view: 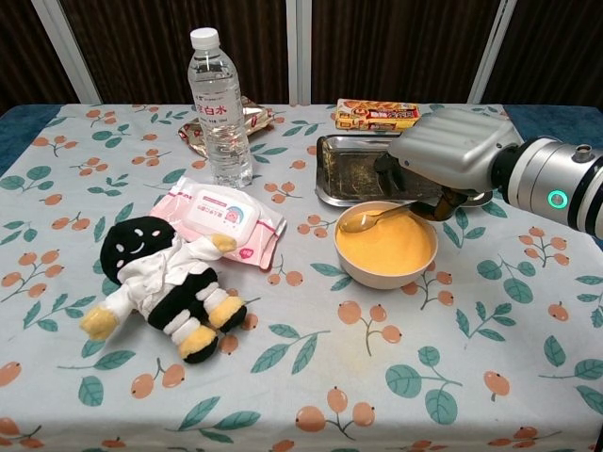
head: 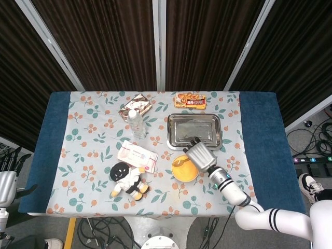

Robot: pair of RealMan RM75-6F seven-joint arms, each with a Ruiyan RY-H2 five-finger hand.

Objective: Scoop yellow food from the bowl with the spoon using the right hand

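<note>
The worktop [head: 259,129], under a cloth [view: 283,377] printed with leaves and berries, filled most of both views. A steel tray [view: 358,169] sat on it toward the back right, with the right hand [view: 450,151] hovering over the tray's near edge and the rim of the bowl [view: 385,247] just in front of it. The hand's fingers were curled around the handle of the spoon [view: 363,221], grasping it, and the spoon's head lay at the left side of the bowl, resting empty on the yellow food [view: 391,243] that filled the bowl nearly to its rim.

Left of the bowl lay a plush doll [view: 160,282] in black and white with yellow feet, on its back. A pink pack of wipes [view: 221,215] lay just behind the doll, touching its raised arm. A clear water bottle [view: 219,108] stood upright behind the wipes, with a foil snack bag [head: 136,105] behind it. An orange snack box [view: 377,115] lay beyond the tray at the back edge.

The left hand [head: 7,185] hung off the worktop's left end, mostly cut off by the frame; it was open.
</note>
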